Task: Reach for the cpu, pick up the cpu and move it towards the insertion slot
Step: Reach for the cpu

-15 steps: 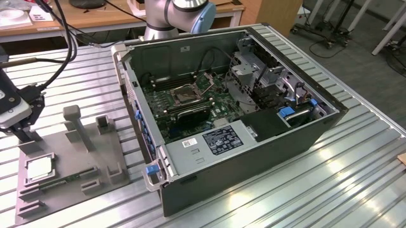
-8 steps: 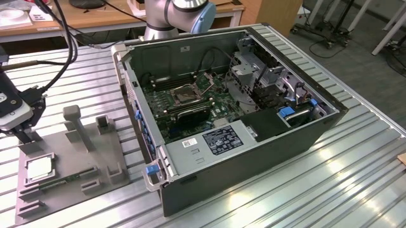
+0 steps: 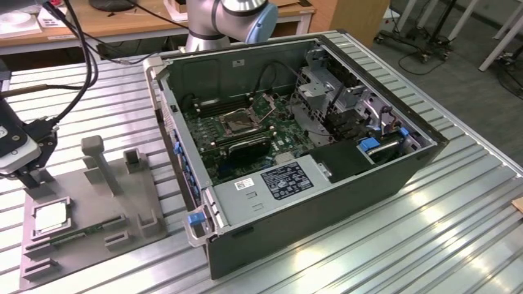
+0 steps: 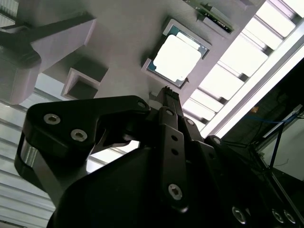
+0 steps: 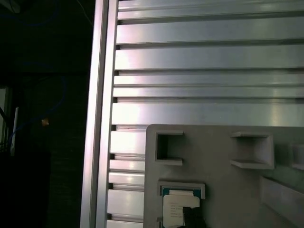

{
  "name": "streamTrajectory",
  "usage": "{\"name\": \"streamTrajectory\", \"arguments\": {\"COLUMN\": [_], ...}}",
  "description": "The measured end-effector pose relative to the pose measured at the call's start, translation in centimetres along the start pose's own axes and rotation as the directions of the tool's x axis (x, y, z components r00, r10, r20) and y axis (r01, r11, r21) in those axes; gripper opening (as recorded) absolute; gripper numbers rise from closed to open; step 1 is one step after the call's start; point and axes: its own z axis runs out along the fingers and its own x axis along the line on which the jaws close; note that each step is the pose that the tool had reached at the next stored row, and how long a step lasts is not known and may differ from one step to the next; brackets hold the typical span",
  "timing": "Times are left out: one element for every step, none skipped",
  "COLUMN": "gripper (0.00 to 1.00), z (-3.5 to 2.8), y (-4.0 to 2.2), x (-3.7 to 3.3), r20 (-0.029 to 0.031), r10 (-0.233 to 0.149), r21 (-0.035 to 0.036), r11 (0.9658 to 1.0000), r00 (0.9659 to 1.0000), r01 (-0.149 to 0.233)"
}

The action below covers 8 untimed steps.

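Slatted aluminium desk carries everything. Open computer case lies on its side mid-desk, motherboard up. Arm is based behind the case. Grey fixture plate sits on the desk at the exterior view's left, well apart from the case's inside. Insertion slot is on the motherboard: dark centre, silvery frame, nothing in it. Gripper hangs over the plate's far end, near the cpu, tip pointing at it in the second wrist view. Jaws: fully shut, nothing held. Cpu lies flat in the plate's square frame, shiny face up, in both wrist views.
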Motion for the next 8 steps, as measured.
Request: {"name": "streamTrajectory", "arguments": {"gripper": [0.10, 0.10, 0.10, 0.10, 0.10, 0.10, 0.10, 0.10], "z": [0.07, 0.12, 0.17, 0.20, 0.23, 0.26, 0.28, 0.27], "y": [-0.01, -0.03, -0.04, -0.06, -0.08, -0.10, -0.10, -0.10], "x": [0.07, 0.12, 0.17, 0.23, 0.27, 0.29, 0.29, 0.30], "r20": [0.0000, 0.0000, 0.0000, 0.0000, 0.0000, 0.0001, 0.0001, -0.0001], "r10": [0.000, 0.000, 0.000, 0.000, 0.000, 0.000, 0.000, 0.000], "r21": [0.0001, 0.0002, 0.0003, 0.0005, 0.0006, 0.0008, 0.0012, 0.0016], "r11": [1.0000, 1.0000, 1.0000, 1.0000, 1.0000, 1.0000, 1.0000, 1.0000], "r00": [1.0000, 1.0000, 1.0000, 1.0000, 1.0000, 1.0000, 1.0000, 1.0000], "r01": [0.000, 0.000, 0.000, 0.000, 0.000, 0.000, 0.000, 0.000]}}
